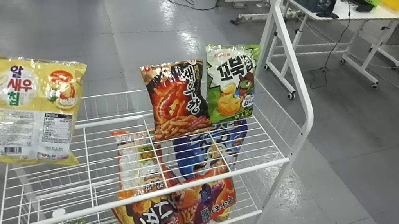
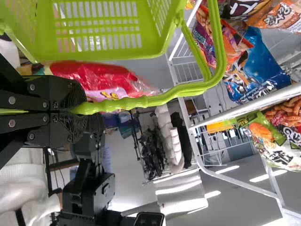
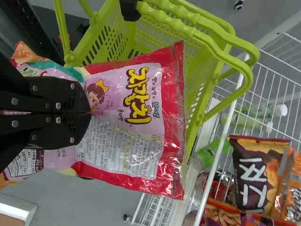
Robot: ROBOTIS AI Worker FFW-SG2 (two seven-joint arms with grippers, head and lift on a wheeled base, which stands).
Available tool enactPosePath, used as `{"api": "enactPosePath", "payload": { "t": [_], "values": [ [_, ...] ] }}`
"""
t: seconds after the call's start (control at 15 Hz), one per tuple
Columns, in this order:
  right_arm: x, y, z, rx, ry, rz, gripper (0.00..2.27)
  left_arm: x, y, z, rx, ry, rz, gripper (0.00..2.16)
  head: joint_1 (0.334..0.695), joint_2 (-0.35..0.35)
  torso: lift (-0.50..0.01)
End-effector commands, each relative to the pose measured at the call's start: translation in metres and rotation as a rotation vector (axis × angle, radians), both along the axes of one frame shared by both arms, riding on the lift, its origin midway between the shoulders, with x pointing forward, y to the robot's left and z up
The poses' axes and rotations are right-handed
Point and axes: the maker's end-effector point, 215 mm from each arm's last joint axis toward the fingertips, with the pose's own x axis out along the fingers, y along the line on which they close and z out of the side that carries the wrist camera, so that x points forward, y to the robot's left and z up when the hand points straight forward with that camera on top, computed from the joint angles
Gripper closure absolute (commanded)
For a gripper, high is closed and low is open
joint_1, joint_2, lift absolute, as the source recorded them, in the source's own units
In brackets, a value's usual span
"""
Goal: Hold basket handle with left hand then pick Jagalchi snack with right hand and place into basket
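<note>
Jagalchi snack point(image 3: 141, 87): red-and-pink plastic bag, near the lime-green plastic basket point(image 2: 108, 52)
Right hand point(image 3: 89, 113): clamped on the bag
Left hand point(image 2: 77, 109): clamped on the ridged handle point(image 2: 141, 102)
Basket: near side of white wire rack point(image 1: 141, 197)

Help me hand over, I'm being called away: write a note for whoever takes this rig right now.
Left gripper: closed on the basket's green handle.
Right gripper: closed on the red and pink Jagalchi snack.
Where things are: the basket hangs from the left gripper, with the snack close by it; the rack holds other snacks.
Done: handle held, snack picked.
Left: place the snack in the basket and let go.
</note>
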Motion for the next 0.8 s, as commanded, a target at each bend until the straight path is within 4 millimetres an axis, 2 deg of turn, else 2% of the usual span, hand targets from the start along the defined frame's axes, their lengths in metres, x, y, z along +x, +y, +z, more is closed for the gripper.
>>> {"api": "enactPosePath", "payload": {
  "t": [0.0,0.07,0.27,0.47,0.53,0.73],
  "values": [
    [-0.004,0.018,-0.013,-0.013,0.017,0.044,1.8,-0.002,-0.003,0.002,-0.002,-0.003,-0.006,1.52,0.695,-0.35,-0.01],
    [-0.004,0.026,-0.017,-0.013,0.021,0.055,1.8,-0.004,-0.003,0.002,-0.003,-0.001,-0.007,1.52,0.695,-0.35,-0.01],
    [0.021,0.052,-0.027,0.031,-0.036,0.062,1.8,-0.006,-0.003,0.002,-0.002,0.002,-0.008,1.52,0.695,-0.35,-0.01],
    [0.046,0.067,-0.033,0.069,-0.091,0.082,1.8,-0.008,-0.005,0.002,-0.004,0.003,-0.011,1.52,0.695,-0.263,-0.01],
    [0.047,0.07,-0.036,0.077,-0.084,0.09,1.8,-0.008,-0.005,0.002,-0.003,0.004,-0.012,1.52,0.695,-0.22,-0.01],
    [0.047,0.085,-0.043,0.129,-0.062,0.104,1.8,-0.007,-0.005,0.001,0.001,0.001,-0.012,1.52,0.695,-0.179,-0.01]
  ]
}}
